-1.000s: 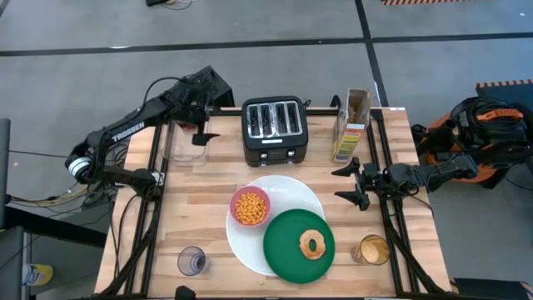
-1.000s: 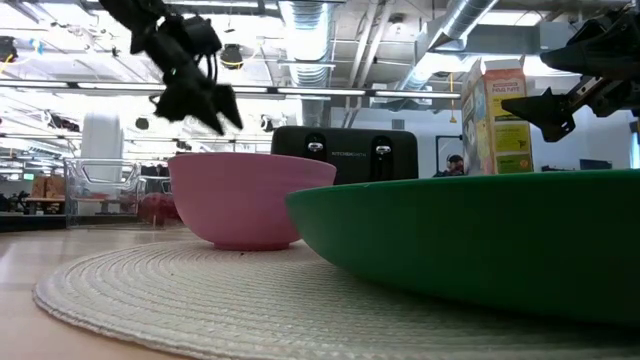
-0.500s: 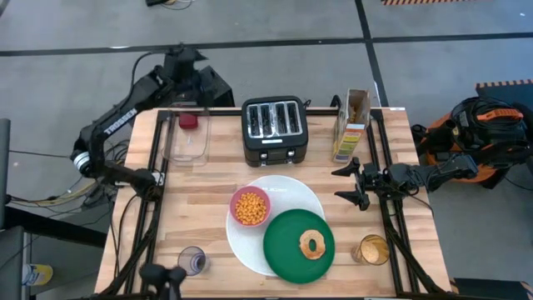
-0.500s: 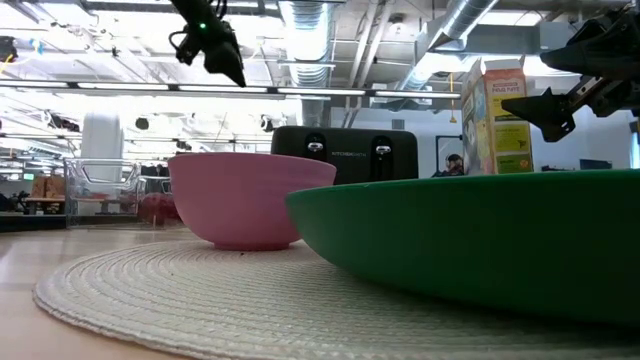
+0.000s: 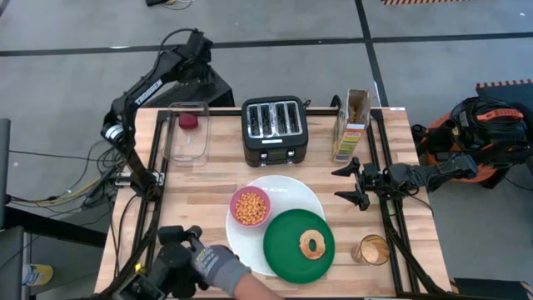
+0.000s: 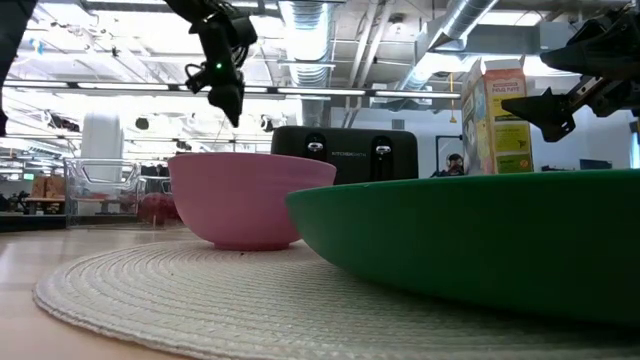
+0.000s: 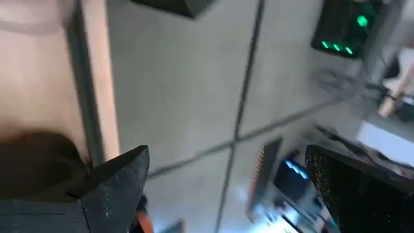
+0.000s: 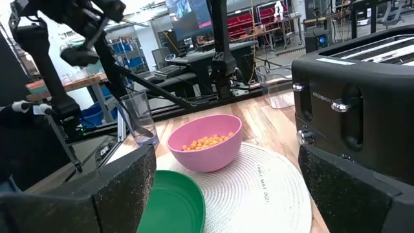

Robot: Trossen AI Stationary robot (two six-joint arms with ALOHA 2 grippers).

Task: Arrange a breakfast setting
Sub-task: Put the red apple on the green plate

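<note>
Right gripper (image 5: 356, 185) hangs open beside the mostly laid large white round table mat, toasted bagel ring (image 5: 314, 245) plated, spoon unseen.

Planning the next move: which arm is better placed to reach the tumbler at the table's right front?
Right. Its open gripper hovers just behind that tumbler, while the left gripper hangs beyond the table's far left edge.
</note>
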